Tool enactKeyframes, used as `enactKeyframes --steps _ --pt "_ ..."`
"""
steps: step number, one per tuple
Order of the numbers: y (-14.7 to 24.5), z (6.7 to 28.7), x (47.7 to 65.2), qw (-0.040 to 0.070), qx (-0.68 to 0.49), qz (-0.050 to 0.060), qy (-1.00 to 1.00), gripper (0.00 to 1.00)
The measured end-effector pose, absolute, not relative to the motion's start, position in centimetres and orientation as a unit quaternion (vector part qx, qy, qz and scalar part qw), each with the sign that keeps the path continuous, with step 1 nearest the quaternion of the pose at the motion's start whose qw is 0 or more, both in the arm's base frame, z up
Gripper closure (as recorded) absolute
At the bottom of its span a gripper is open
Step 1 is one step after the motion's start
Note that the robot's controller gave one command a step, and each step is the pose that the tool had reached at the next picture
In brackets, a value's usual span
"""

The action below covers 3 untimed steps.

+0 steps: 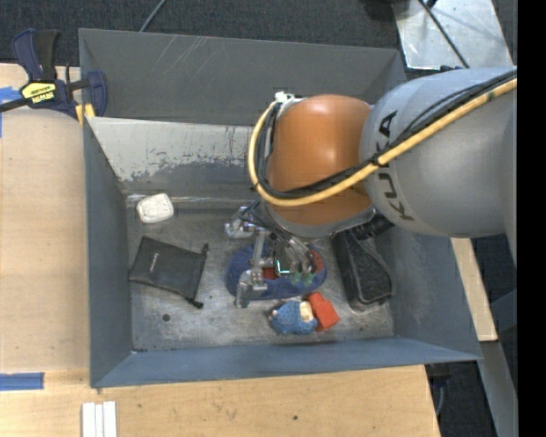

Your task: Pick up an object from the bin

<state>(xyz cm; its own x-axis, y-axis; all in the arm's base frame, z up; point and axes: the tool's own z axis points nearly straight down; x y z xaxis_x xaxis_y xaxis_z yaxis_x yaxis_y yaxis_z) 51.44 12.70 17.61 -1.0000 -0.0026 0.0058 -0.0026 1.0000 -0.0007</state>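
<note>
**Grey metal bin [109,271], seen from above.** 4 sloping walls surround a flat, scuffed floor. Lying on the floor, from left to right:

- 1 small white lump [155,208] in the far left corner.
- 1 flat black pouch [168,267] near the left wall, lying askew and apart from the lump.
- 1 blue piece [239,271] at mid-floor, partly hidden under my arm [437,153].
- 1 blue toy [291,319] and 1 orange block [325,312], touching each other, close to the near wall.
- 1 long black object [366,271] near the right wall, its far end hidden by my arm.
</note>
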Motion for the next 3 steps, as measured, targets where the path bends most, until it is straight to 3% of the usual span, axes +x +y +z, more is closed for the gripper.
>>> enactKeyframes --steps 1,2,3 --pt "5.6 7.9 53.2 0.001 -0.105 0.001 -0.994 0.0" --pt "5.9 8.2 53.3 -0.002 -0.104 -0.001 -0.995 1.0" --pt "5.6 25.3 52.7 -0.005 -0.114 -0.001 -0.993 1.0"
